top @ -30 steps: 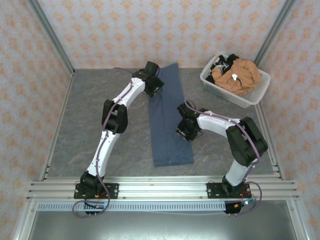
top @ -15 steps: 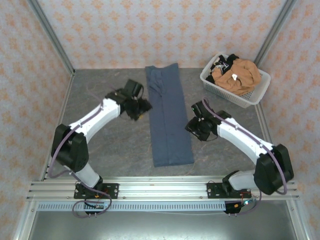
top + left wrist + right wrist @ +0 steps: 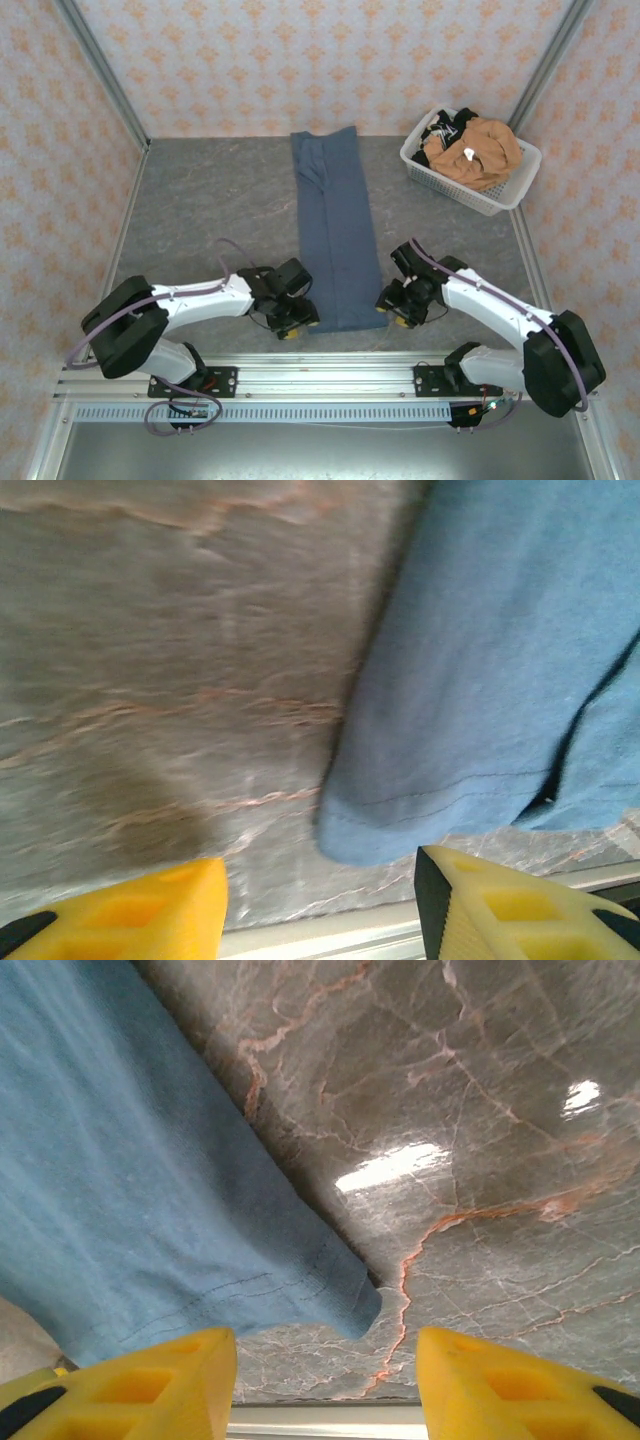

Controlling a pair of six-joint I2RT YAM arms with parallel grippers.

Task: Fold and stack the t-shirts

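Observation:
The slate-blue t-shirt lies flat as a long narrow strip running from the back of the table to its near edge. My left gripper sits low at the strip's near left corner, and my right gripper at its near right corner. In the left wrist view the shirt's hem corner lies just ahead of my open left gripper. In the right wrist view the other corner lies ahead of my open right gripper. Neither holds cloth. An orange-tan t-shirt with a white tag and darker ones fill the basket.
The white lattice basket stands at the back right. The metal rail runs along the table's near edge, just on the near side of both grippers. Bare marble table lies on both sides of the strip.
Both arms have swung toward the near edge: the left from the strip's far end, the right from its middle. Both grippers now flank its near corners. The shirt lies still.

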